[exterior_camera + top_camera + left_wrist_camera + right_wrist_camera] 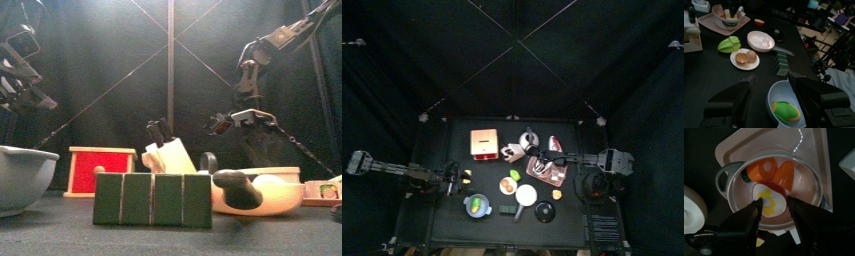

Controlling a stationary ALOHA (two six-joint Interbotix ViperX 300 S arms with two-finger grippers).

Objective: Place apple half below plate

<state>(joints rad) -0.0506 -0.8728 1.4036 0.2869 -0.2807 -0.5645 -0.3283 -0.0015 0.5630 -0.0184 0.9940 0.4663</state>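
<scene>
While top view stays too small for detail, it places the right gripper (552,160) over the pink tray (564,172). Front view: green ridged block (152,199) blocks the low middle. Left wrist view: left gripper (769,87) spread, empty, above a grey bowl (777,95); small white plate (745,59) beyond. Right wrist view: jaws spread around the red-skinned apple half (770,200), in a grey-rimmed bowl (811,179) with orange carrot pieces (761,168).

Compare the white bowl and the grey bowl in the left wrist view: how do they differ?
The white bowl holds a white piece; the grey bowl holds a green-and-yellow piece. The white bowl stands beside the small plate; the grey bowl stands apart from it, nearest the left gripper. Both are round, upright and on the table.
</scene>
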